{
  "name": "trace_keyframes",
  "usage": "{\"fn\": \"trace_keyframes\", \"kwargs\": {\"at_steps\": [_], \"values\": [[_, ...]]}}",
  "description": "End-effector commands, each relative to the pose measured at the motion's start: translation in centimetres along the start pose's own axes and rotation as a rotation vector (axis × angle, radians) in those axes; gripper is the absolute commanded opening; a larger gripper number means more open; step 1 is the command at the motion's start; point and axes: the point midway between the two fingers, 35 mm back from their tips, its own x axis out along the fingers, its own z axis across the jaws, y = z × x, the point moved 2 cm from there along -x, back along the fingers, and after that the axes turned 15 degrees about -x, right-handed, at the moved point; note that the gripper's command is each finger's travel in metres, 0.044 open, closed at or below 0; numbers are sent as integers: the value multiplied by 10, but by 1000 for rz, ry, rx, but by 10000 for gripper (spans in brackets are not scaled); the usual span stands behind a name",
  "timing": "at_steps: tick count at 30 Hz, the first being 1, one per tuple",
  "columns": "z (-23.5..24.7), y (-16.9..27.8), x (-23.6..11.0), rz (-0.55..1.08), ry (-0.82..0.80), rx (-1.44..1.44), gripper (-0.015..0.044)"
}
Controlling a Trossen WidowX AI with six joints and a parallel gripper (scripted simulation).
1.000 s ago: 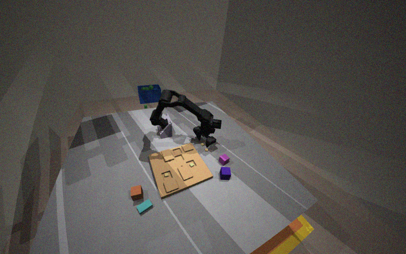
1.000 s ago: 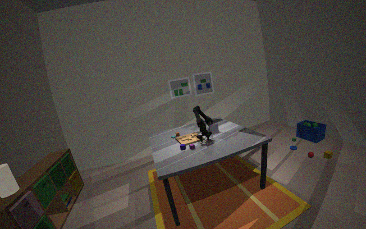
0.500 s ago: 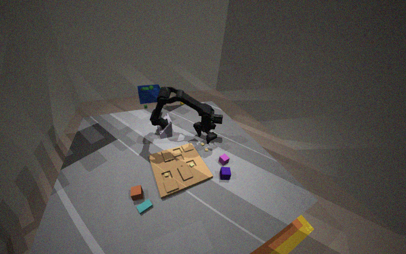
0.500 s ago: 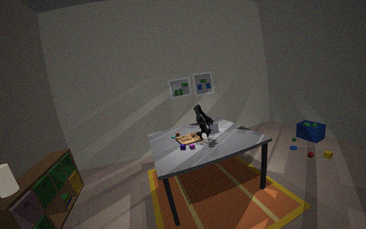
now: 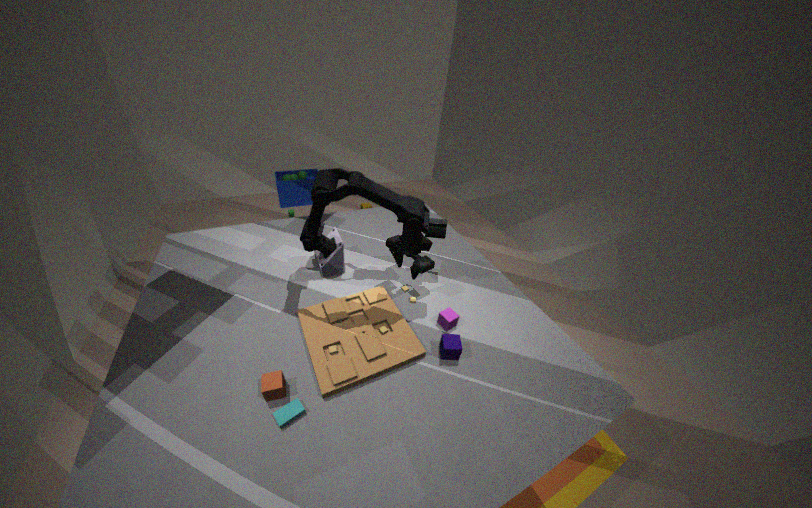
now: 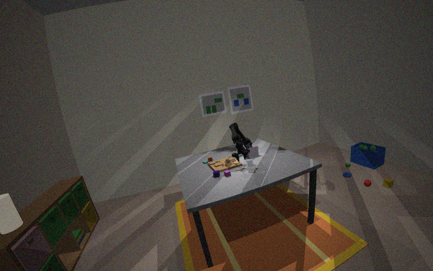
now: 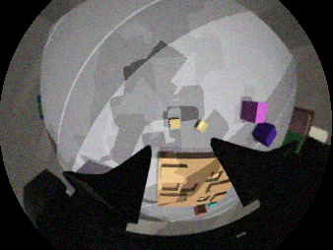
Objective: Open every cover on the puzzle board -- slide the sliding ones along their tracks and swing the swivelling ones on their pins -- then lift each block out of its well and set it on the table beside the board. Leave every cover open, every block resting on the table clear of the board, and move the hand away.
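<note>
From the top view I see my black arm bent over the grey table [image 5: 508,335]. The gripper [image 5: 410,262] hangs in the air past the far corner of the puzzle board [image 5: 359,341]. Its fingers are spread apart and hold nothing. Two tiny yellow blocks [image 5: 408,293] lie on the table right below it, just off the board. A pink block [image 5: 447,318] and a purple block [image 5: 450,346] sit on the table near the board's right side. An orange block [image 5: 273,384] and a flat teal block [image 5: 289,412] sit near its left corner. The covers on the board look the same tan as the board, and I cannot tell which ones are open.

From the exterior view the table stands on an orange rug [image 6: 274,236]. A blue bin [image 6: 367,155] and a red ball [image 6: 367,183] are far off on the floor. A shelf unit [image 6: 47,194] is by the left wall. None of them is near the arm.

From the wrist view I see two dark fingers wide apart, with the board showing between them. The two yellow blocks lie just beyond its edge. The pink and purple blocks are off to the right.
</note>
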Motion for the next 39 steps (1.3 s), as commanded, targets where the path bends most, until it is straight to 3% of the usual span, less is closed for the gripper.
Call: {"fn": "trace_keyframes", "kwargs": {"at_steps": [1, 12, 39], "values": [[-5, 9, -2, -9, 0, 11, 282], [-24, 53, -9, -40, 7, 51, 0], [-49, 175, -15, -57, 35, 195, 0]]}}
